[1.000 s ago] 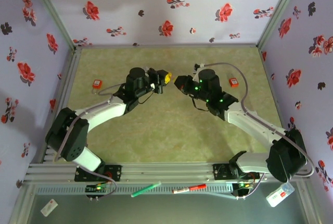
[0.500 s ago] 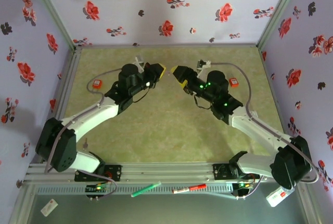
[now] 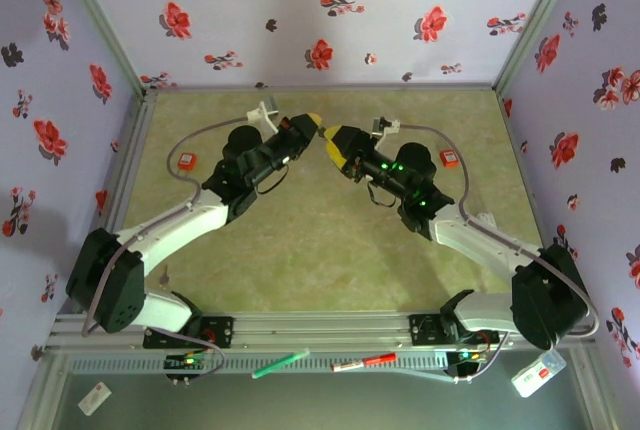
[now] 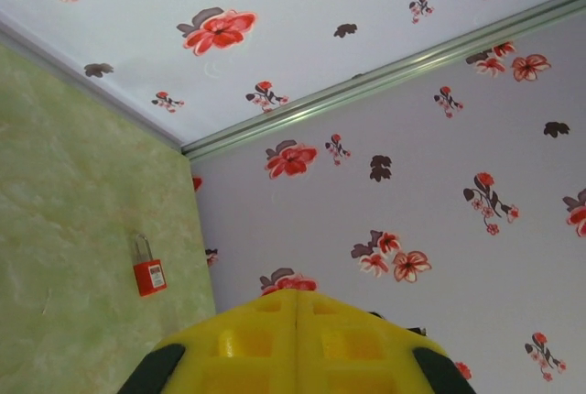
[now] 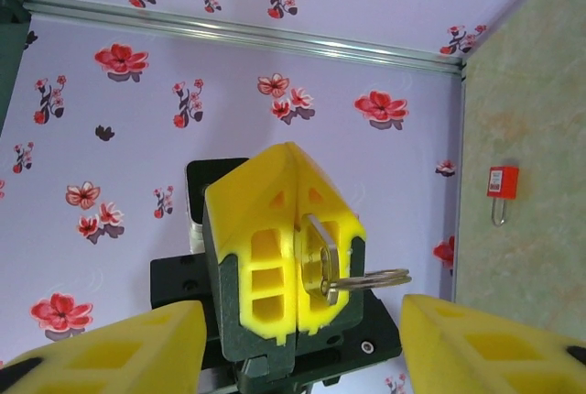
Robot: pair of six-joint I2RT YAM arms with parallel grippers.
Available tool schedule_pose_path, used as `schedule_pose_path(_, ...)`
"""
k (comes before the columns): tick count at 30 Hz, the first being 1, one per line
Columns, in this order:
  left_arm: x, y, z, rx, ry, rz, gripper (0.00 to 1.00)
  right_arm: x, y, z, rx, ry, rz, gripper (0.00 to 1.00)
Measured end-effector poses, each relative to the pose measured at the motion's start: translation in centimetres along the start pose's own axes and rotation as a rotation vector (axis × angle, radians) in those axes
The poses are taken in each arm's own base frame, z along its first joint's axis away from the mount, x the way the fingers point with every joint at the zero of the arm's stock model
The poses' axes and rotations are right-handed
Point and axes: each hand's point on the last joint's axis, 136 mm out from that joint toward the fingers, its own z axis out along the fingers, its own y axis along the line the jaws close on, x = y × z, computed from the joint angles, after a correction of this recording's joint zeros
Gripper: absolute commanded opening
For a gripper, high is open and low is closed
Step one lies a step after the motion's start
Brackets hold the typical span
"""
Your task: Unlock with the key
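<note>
Yellow left pincer pinches the key above the bench; I see my right pincer spread, facing it; a red padlock lies nearby.

Lilac walls printed with red and dark flowers rise beyond the left hand and the right hand and flank them on both sides, joined by metal corner rails, with a mottled green bench lying evenly lit beneath them.
</note>
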Motion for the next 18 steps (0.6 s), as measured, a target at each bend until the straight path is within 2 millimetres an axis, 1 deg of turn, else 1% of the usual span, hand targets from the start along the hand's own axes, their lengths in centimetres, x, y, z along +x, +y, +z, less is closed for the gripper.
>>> schedule_pose_path(3, 0.5, -0.4, 0.1, 0.012, 0.009, 0.002, 0.00, 0.0, 0.2, 0.0, -0.011, -0.001, 0.002, 0.49)
schedule_pose_path(5, 0.7, -0.5, 0.1, 0.015, 0.014, 0.005, 0.00, -0.1, 0.4, 0.0, -0.016, -0.002, 0.006, 0.47)
schedule_pose_path(11, 1.0, -0.6, 0.2, 0.018, 0.021, 0.005, 0.00, -0.1, 0.4, 0.0, -0.016, -0.002, 0.008, 0.38)
schedule_pose_path(18, 1.4, -0.6, 0.4, 0.026, 0.028, 0.009, 0.00, -0.5, 0.1, -0.1, -0.010, -0.012, 0.009, 0.31)
